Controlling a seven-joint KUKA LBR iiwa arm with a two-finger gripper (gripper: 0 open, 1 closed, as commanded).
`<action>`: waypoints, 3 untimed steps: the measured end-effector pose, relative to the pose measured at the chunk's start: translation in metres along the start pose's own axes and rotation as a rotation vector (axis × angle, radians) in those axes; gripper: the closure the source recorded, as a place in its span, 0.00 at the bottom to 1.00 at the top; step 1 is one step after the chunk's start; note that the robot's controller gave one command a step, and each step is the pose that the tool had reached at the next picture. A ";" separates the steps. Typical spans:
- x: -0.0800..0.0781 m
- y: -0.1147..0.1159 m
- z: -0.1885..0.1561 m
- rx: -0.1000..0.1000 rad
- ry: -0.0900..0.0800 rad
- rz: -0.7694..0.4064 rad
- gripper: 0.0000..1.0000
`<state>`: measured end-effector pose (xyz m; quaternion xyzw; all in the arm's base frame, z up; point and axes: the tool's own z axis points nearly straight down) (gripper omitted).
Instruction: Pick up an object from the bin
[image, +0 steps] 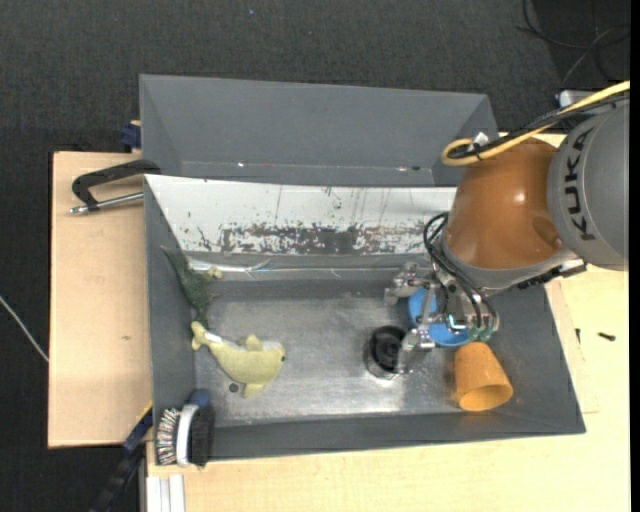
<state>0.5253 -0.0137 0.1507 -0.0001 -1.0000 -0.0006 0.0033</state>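
My gripper hangs low in the right half of the bin, under the orange wrist cover. A blue thing lies right beneath it, partly hidden by the gripper's metal parts. Just to its left, touching or nearly touching the gripper, sits a small black round thing on a silvery base. An orange cup lies on its side just below and to the right of the gripper, close to the bin's front right wall.
A pale yellow-green plush whale lies at the left of the floor. A dark green toy leans along the left wall. A black brush with white bristles rests at the front left corner.
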 end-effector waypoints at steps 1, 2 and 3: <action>-0.004 0.003 0.079 0.001 -0.012 -0.207 0.00; -0.006 0.004 0.077 0.001 -0.017 -0.207 1.00; 0.012 -0.031 -0.103 0.006 -0.020 -0.439 1.00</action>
